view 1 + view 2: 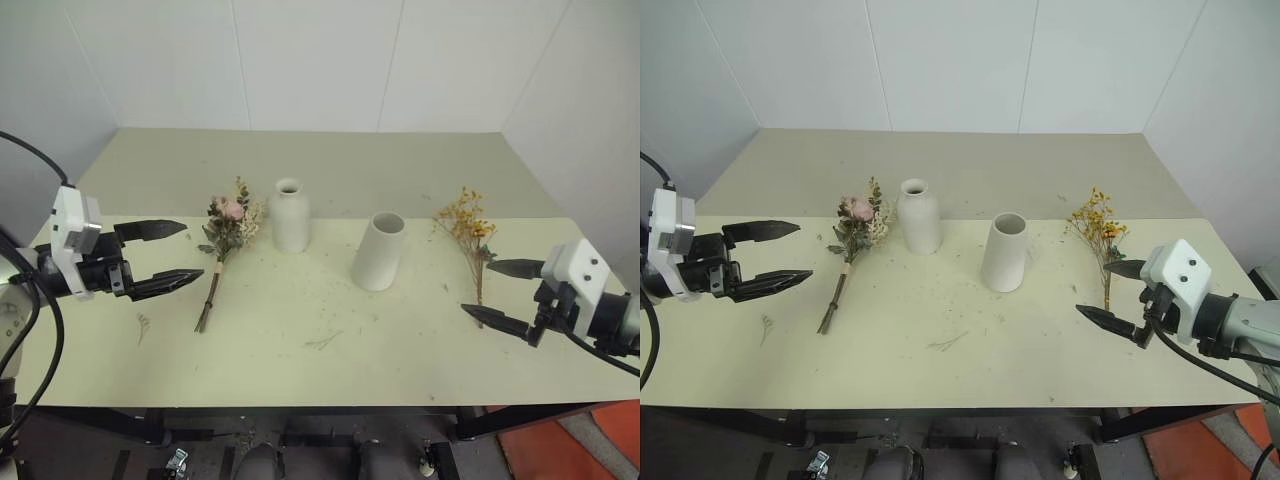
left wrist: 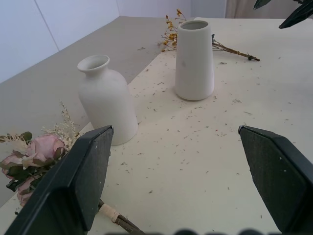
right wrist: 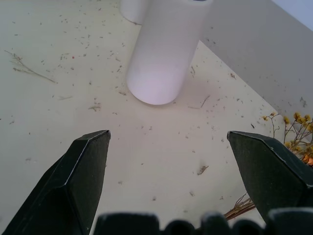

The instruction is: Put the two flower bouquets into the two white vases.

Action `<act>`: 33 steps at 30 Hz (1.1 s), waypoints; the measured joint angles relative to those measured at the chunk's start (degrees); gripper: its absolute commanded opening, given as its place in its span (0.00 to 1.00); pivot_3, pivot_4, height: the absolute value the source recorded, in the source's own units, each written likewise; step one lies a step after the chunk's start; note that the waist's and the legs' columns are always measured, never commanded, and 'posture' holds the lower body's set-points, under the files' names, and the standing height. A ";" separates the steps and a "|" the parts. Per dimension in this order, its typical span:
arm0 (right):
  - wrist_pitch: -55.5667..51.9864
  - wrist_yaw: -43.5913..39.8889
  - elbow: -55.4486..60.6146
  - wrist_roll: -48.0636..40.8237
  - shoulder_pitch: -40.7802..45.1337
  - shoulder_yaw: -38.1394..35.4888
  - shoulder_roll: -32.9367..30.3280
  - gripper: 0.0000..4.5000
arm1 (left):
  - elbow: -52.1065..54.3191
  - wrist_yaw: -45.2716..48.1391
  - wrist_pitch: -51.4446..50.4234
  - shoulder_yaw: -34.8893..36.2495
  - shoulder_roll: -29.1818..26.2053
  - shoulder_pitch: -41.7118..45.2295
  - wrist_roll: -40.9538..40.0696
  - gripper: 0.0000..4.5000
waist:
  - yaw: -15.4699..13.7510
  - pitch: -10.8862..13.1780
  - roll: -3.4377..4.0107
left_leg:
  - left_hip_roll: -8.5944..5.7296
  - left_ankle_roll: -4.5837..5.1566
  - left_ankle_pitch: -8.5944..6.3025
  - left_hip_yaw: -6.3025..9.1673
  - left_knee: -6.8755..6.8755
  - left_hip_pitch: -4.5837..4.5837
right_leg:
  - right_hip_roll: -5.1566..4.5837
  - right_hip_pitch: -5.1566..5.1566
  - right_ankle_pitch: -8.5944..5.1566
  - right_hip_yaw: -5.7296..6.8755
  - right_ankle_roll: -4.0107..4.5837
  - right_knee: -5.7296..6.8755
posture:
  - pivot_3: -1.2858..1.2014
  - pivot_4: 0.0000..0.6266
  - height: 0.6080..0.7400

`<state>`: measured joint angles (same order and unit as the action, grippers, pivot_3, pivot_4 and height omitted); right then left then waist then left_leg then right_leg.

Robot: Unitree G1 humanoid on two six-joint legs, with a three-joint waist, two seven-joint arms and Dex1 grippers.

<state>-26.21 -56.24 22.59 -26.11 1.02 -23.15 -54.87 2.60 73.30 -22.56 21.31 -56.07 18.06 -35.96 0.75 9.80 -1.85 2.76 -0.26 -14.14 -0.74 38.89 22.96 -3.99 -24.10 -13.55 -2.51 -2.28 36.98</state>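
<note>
While both bouquets lie flat on the desk (image 1: 300, 360), nothing is gripped — left gripper (image 1: 172, 252) and right gripper (image 1: 500, 294) spread wide, empty. Rose bouquet (image 1: 224, 240) lies just left of the bottle vase (image 1: 289, 215); yellow bunch (image 1: 470, 240) well right of it, past the cylinder vase (image 1: 379, 251). Best pinch each at the stems — low, not the blooms.

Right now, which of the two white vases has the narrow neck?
The bottle-shaped vase, standing beside the pink rose bouquet. The other vase is a plain wide-mouthed cylinder.

Bouquets (image 1: 225, 240) (image 1: 470, 235) flat beside upright vases (image 1: 289, 215) (image 1: 379, 251)
</note>
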 measured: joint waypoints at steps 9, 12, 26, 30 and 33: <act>-0.32 -0.49 -0.01 0.01 0.02 -0.13 -0.84 1.00 | 0.12 0.00 -0.03 0.00 0.00 -0.46 -0.02 0.99 | 0.00 0.00 0.00 | 0.00 0.00 0.00 0.00 0.00 0.00 | 0.00 0.00 0.00 0.00 0.00 -0.01 | 0.52 0.24 1.00; -1.16 0.52 0.04 0.00 0.27 -0.13 -0.82 1.00 | 0.15 -0.01 -0.03 0.00 0.00 -0.45 -0.02 0.99 | 0.00 0.00 0.00 | 0.00 0.00 0.00 0.00 0.00 0.01 | 0.00 0.00 0.00 0.00 0.00 -0.01 | 0.52 0.24 1.00; -31.92 24.16 -14.86 9.48 27.97 17.98 4.39 1.00 | -3.99 0.41 3.96 -18.28 12.34 18.17 6.60 0.99 | 0.03 -0.01 0.00 | -0.06 0.00 0.01 0.01 0.05 0.19 | 0.00 -0.11 0.04 -0.01 0.04 -0.03 | 0.52 0.24 1.00; -37.83 28.23 -25.83 11.45 33.78 19.61 8.60 1.00 | -5.54 1.76 5.89 -22.47 17.05 22.37 7.80 0.99 | 0.09 -0.01 0.01 | -0.05 0.01 0.01 0.02 -0.01 0.31 | 0.01 -0.21 0.04 -0.02 0.03 -0.16 | 0.52 0.24 1.00; -39.28 28.58 -29.50 11.47 35.09 19.62 9.56 1.00 | -5.71 2.39 6.05 -22.64 18.02 22.43 7.72 0.99 | 0.41 0.00 0.02 | -0.04 0.02 0.00 0.01 -0.01 0.36 | 0.00 -0.25 0.04 -0.04 0.03 -0.19 | 0.52 0.24 1.00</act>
<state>-65.49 -27.66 -6.91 -14.65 36.11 -3.53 -45.31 -3.10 75.69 -16.51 -1.33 -38.05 40.48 -28.24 1.16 9.80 -1.83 2.72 -0.24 -14.13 -0.73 38.88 23.32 -3.98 -24.35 -13.51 -2.55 -2.25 36.79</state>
